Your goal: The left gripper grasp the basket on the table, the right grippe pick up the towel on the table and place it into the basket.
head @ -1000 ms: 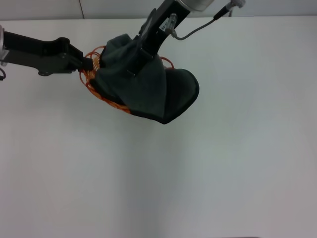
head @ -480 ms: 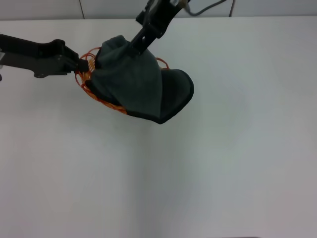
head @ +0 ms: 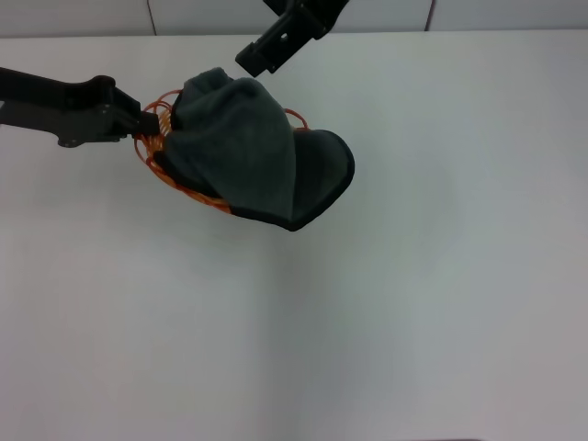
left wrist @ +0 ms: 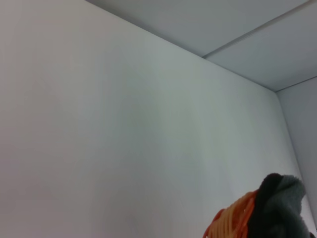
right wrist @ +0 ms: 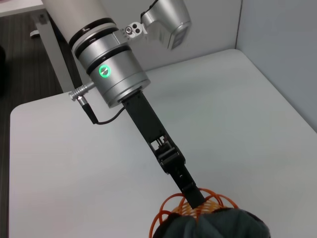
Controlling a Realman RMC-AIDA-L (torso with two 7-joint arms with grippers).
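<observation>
The orange wire basket (head: 162,103) is held up over the table's (head: 413,303) left side. My left gripper (head: 147,122) is shut on its rim; the right wrist view shows the same hold, left gripper (right wrist: 192,197) on basket (right wrist: 171,210). The dark grey-green towel (head: 257,152) lies heaped over the basket and hangs over its right side, hiding most of it. My right gripper (head: 257,57) hovers just above the towel's far edge, open and apart from the cloth. The left wrist view catches only a bit of basket (left wrist: 230,223) and towel (left wrist: 285,196).
The white table stretches bare to the front and right of the basket. A grey wall panel (head: 386,14) runs along its far edge. The left arm (right wrist: 111,67) with its green ring reaches in from the left.
My right gripper has let go of the towel and risen up and away from it. The towel lies on the basket much as before. The left gripper keeps its hold.
</observation>
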